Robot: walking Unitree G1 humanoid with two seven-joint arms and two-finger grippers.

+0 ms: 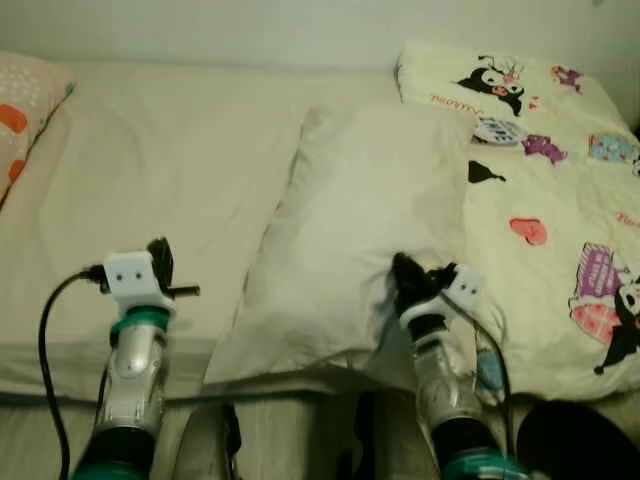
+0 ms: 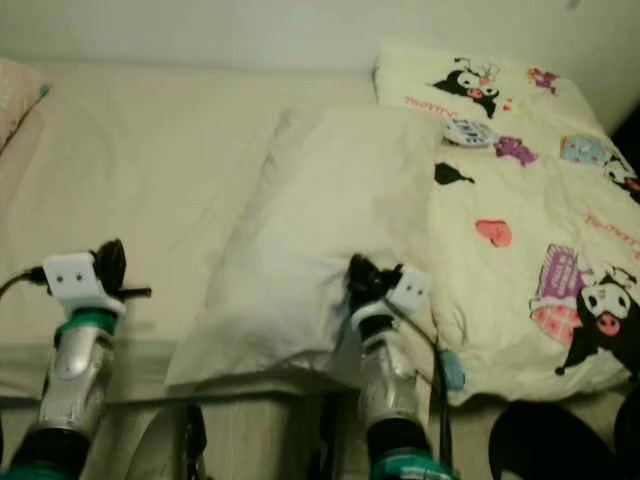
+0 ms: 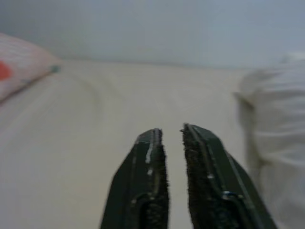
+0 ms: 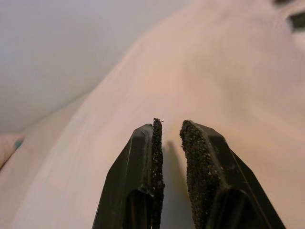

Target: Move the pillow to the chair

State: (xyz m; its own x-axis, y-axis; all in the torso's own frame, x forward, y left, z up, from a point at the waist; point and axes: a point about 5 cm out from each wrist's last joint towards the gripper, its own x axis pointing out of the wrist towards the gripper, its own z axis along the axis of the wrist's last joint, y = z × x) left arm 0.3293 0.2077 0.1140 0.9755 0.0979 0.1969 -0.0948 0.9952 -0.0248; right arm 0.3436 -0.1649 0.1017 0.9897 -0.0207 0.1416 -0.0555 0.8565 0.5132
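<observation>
A white pillow [image 1: 350, 220] lies in the middle of the bed, its right edge against a cartoon-print blanket [image 1: 560, 200]. My right gripper [image 1: 405, 272] rests on the pillow's near right part, where the cover dents and creases. In the right wrist view its fingertips [image 4: 170, 123] stand almost together with no fabric between them. My left gripper [image 1: 160, 258] hovers over the bare sheet to the left of the pillow, apart from it. The left wrist view shows it [image 3: 169, 131] shut on nothing, with the pillow [image 3: 281, 143] off to one side.
Cream sheet [image 1: 170, 170] covers the bed's left half. A pillow with orange spots [image 1: 25, 105] sits at the far left corner. A pale wall runs behind the bed. The bed's front edge [image 1: 60, 385] is just below my arms, and a dark object [image 1: 570, 440] lies low at the right.
</observation>
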